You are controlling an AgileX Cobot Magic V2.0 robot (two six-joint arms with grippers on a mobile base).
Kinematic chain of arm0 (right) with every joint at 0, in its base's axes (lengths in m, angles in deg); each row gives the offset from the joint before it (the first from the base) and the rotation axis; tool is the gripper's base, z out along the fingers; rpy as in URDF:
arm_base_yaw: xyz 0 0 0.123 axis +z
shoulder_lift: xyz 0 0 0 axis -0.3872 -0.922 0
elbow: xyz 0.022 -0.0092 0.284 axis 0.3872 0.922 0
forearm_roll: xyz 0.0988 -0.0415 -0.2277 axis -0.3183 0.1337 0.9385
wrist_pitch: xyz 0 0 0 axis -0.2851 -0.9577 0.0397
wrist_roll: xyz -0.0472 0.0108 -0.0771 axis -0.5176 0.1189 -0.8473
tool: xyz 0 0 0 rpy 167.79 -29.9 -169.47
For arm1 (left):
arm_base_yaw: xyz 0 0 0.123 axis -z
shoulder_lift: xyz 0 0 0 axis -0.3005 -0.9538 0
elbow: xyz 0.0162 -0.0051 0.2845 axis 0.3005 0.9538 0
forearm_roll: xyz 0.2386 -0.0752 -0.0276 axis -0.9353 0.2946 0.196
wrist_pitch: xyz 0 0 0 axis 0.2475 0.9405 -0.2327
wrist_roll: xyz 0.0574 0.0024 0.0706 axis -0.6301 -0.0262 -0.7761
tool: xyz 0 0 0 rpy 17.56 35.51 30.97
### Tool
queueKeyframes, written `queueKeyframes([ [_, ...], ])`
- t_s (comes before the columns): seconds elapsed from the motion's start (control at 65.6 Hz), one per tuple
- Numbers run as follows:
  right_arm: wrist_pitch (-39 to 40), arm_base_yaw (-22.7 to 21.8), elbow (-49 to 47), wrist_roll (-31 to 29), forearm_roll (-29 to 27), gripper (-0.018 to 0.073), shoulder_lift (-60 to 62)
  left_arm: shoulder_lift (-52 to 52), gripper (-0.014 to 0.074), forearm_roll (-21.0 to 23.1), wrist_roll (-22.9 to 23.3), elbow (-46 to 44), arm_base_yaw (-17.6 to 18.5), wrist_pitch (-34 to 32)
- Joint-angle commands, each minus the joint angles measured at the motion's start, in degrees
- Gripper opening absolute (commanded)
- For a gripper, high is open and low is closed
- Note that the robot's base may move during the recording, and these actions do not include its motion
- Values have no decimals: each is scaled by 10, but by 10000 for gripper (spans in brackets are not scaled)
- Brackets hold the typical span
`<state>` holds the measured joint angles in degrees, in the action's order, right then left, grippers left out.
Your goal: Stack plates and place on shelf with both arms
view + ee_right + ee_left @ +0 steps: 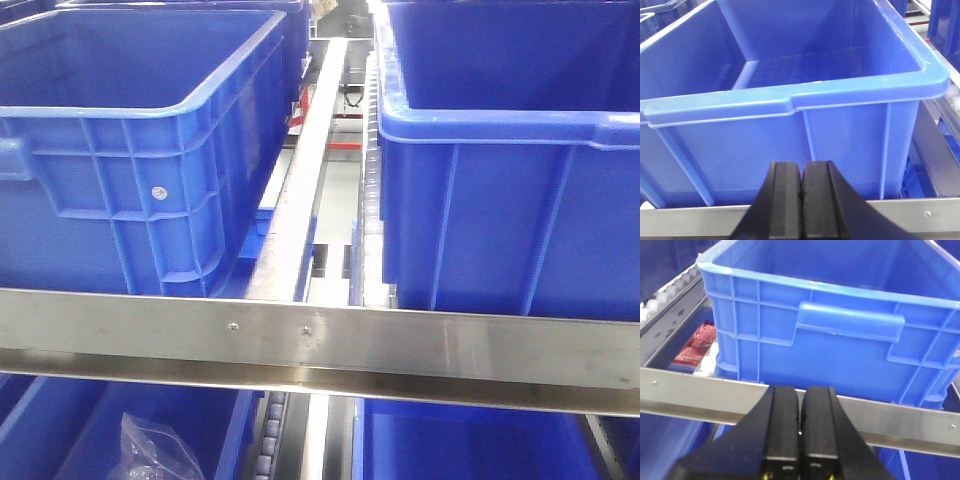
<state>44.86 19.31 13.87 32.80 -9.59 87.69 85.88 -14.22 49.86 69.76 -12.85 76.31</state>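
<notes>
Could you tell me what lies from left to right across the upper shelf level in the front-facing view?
Left blue bin → metal divider rail → roller track → right blue bin.

2 blue crates (130,150), 2 grippers (800,410)

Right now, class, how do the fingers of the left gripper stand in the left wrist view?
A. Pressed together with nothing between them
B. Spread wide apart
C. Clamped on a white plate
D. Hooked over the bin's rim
A: the left gripper has its two black fingers shut together, empty, short of the blue bin.
</notes>
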Motion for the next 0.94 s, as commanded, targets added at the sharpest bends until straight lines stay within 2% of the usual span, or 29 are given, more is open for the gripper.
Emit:
queueKeyframes([
  [0.0,49,1,1,-7,0,48,11,13,87,-10,4,1,0,-75],
  [0.137,49,1,1,-7,0,48,11,13,87,-23,5,1,0,-101],
  [0.93,49,1,1,-7,0,48,11,13,87,-17,5,1,0,-100],
])
